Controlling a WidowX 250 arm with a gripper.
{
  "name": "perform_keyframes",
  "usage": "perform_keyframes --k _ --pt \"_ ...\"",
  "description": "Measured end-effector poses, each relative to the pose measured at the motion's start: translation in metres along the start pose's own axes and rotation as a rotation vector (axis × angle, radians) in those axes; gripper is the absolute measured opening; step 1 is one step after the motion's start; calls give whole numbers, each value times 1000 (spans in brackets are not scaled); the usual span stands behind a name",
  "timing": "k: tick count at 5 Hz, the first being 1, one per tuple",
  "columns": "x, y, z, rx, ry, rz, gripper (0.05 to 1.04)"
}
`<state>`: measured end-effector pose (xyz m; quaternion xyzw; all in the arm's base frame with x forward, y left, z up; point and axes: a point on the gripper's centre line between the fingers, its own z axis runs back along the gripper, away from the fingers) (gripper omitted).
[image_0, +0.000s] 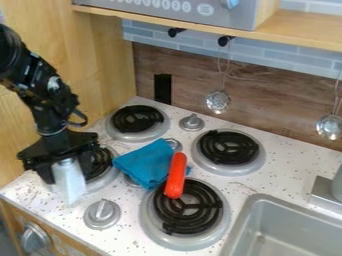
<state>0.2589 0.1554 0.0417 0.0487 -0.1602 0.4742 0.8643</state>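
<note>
At the left of the camera view, the black gripper (65, 167) hangs low over the counter beside the front-left burner. It is shut on a whitish, upright object (69, 184) that has a rounded top and widens toward its lower end. A crumpled blue cloth (145, 162) lies to the gripper's right, between the burners. One end of a long red object (176, 175) rests against the cloth's right edge, and the other is over the back of the front-right burner (188, 206).
Two more burners, at the back left (137, 119) and back right (229, 147), sit on the speckled counter (257, 185). A grey knob (102, 214) stands near the front edge. The sink (267, 201) is at lower right. Metal ladles (218, 101) hang at the back wall.
</note>
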Motion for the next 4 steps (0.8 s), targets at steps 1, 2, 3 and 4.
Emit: perform_keyframes --k 1,2,3,4 --pt "-4 1 -2 -2 9 2 819" --pt "-10 2 -11 4 35 1 819" --pt "-12 3 -15 6 41 11 819" --pt "-13 3 -16 3 36 17 884"
